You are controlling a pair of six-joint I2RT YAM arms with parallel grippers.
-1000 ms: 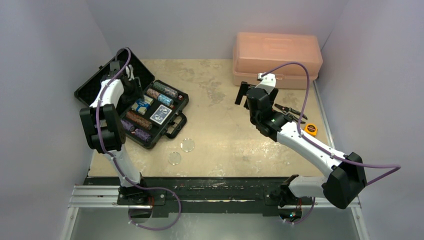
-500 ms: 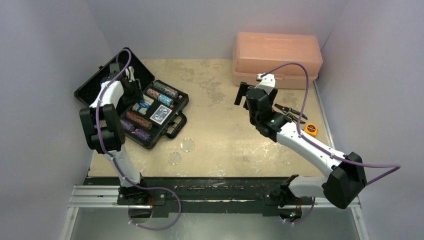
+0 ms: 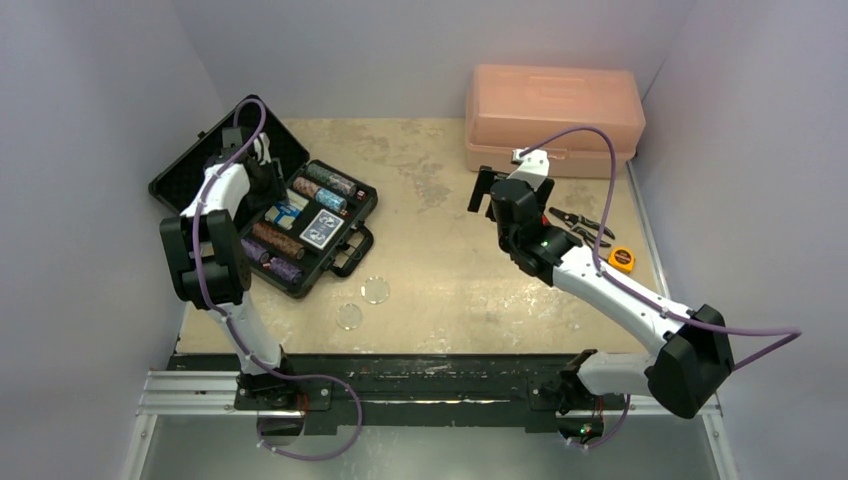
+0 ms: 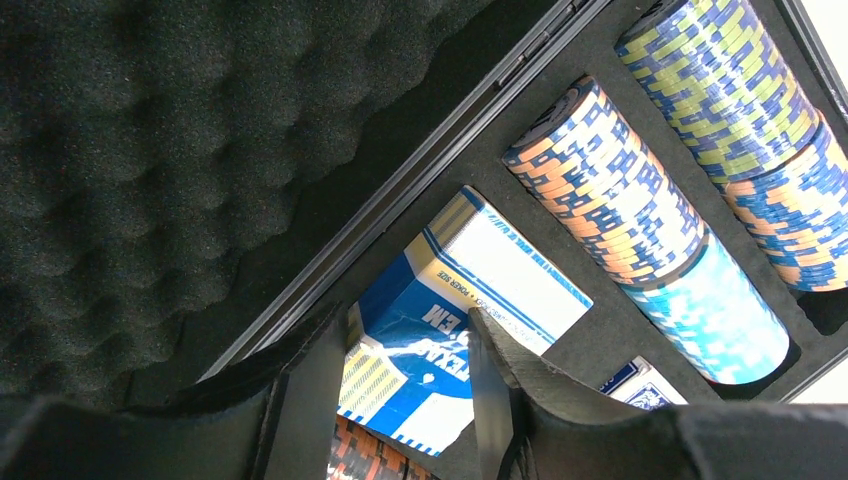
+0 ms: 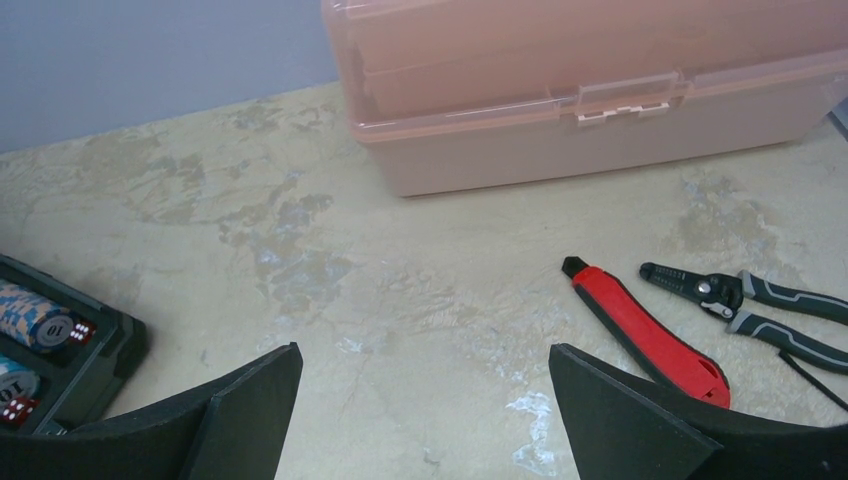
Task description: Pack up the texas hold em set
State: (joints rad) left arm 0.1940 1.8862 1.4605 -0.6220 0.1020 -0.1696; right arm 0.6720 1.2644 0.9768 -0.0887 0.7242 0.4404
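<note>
Left claw [image 4: 408,325] is hanging low inside the open black poker case [image 3: 178,172]. Its two dark fingers [image 4: 310,400] are standing apart, with the blue-and-white cardboard card box [image 4: 480,290] showing in the gap between them; whether either finger is touching the box I cannot tell. That box is lying flat in its compartment at the middle of the left wrist view, just beside the case's hinge, and the lid's black egg-crate foam [image 4: 150,150] is filling the upper left of that frame. To the upper right of the box, rows of striped poker chips are lying on edge in their slots: an orange, blue and white row [image 4: 600,190] is running into a pale blue row [image 4: 715,315], and beyond them a yellow, green and blue row [image 4: 720,80] is lying. In the top view the case is sitting at the left of the beige table [image 3: 440,250], and two clear round discs [image 3: 376,290] are lying on the table just below it. Right claw [image 5: 425,355] is hovering above the table near the middle of the top view, its fingers spread wide and gripping nothing. Across the top of its wrist view a closed pink plastic toolbox [image 5: 600,90] is standing, and at the right a red utility knife [image 5: 645,330] and black-handled pliers [image 5: 760,300] are lying side by side.
</note>
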